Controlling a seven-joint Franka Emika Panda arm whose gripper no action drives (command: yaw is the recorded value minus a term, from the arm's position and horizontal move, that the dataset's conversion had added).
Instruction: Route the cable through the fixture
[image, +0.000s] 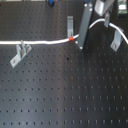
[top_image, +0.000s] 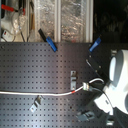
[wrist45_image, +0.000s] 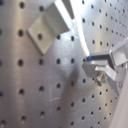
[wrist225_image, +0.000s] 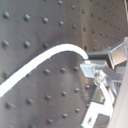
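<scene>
Beside the upright bracket (image: 70, 23), my claw (image: 78, 44) gripped the cable (image: 45, 43) at its blue mark, with no bracket threaded yet.

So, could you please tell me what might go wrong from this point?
1. The tool pinches the long white cable close to its red-orange band; it might slip free.
2. The cable runs beside the small bent metal bracket at the first exterior view's left, so pulling could snag it.
</scene>
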